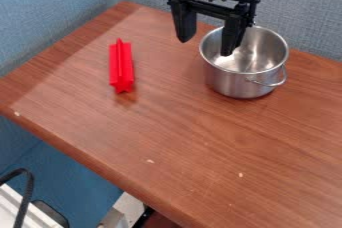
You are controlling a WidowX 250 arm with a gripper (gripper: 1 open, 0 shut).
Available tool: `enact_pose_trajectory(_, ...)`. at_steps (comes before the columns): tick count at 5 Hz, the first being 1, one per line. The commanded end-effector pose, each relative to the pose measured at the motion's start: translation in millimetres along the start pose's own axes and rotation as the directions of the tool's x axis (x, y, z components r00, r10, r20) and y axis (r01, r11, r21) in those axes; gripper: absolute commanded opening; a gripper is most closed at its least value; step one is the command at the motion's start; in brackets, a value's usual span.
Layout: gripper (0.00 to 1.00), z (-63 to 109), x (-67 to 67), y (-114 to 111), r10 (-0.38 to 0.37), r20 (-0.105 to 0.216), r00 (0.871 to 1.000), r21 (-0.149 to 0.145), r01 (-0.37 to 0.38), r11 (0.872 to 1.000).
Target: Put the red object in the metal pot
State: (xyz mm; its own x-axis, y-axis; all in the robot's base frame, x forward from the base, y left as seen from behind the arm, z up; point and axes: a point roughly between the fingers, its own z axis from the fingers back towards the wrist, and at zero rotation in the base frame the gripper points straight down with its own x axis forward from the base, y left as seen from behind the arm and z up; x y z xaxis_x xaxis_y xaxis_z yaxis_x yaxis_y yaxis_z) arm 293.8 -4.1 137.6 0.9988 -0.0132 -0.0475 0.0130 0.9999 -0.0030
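The red object, a narrow grooved block, lies flat on the wooden table left of centre, its length running away from the camera. To its right stands the metal pot, shiny and round, with nothing visible inside. My black gripper hangs pointing down at the pot's left rim, open with nothing between its fingers. One fingertip reaches over the pot's rim in this view. A clear gap of bare table separates the gripper from the red object.
Blue wall panels rise behind the table. The table's near-left edge drops to the floor, where white and dark items sit at the bottom left corner.
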Motion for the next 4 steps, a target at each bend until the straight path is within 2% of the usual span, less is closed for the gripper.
enact_pose_trajectory(1,1.0,-4.4,-1.4,0.3,0.004,-0.016,1.0,-0.002,-0.004,1.0)
enact_pose_trajectory(2,1.0,4.1,-4.6,18.6,0.062,0.031,0.998,-0.019,-0.061,0.998)
enact_pose_trajectory(3,1.0,-0.2,-13.5,47.7,0.183,0.023,0.983,-0.019,-0.182,0.983)
enact_pose_trajectory(4,1.0,-6.2,-18.7,80.9,0.347,0.045,0.937,-0.042,-0.345,0.938)
